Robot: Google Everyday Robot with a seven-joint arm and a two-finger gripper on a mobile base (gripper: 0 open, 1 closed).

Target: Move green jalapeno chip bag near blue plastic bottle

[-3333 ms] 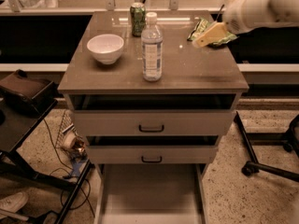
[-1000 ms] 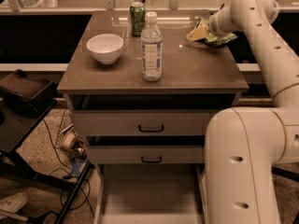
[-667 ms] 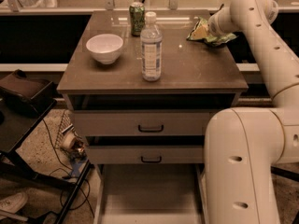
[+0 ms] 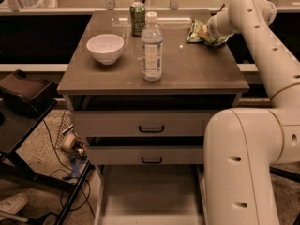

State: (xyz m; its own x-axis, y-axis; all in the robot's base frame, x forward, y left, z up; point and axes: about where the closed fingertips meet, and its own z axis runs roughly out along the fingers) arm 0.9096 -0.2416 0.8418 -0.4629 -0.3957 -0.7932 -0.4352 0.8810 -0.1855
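Observation:
The green jalapeno chip bag point(image 4: 198, 33) lies crumpled at the far right of the cabinet top point(image 4: 187, 69). My gripper point(image 4: 206, 32) is down on the bag's middle, its tip hidden behind the wrist. The blue plastic bottle point(image 4: 152, 48), clear with a white cap, stands upright near the middle of the top, well left of and nearer than the bag. The arm reaches in from the right, over the cabinet's right edge.
A white bowl point(image 4: 105, 48) sits at the left of the top. A green can point(image 4: 138, 18) stands at the back behind the bottle. The arm's large lower link point(image 4: 243, 168) fills the front right. A black stand point(image 4: 23, 97) is at the left.
The arm swung in from the right, and its large lower link now fills the front right. The gripper settled lower on the bag, which has barely moved.

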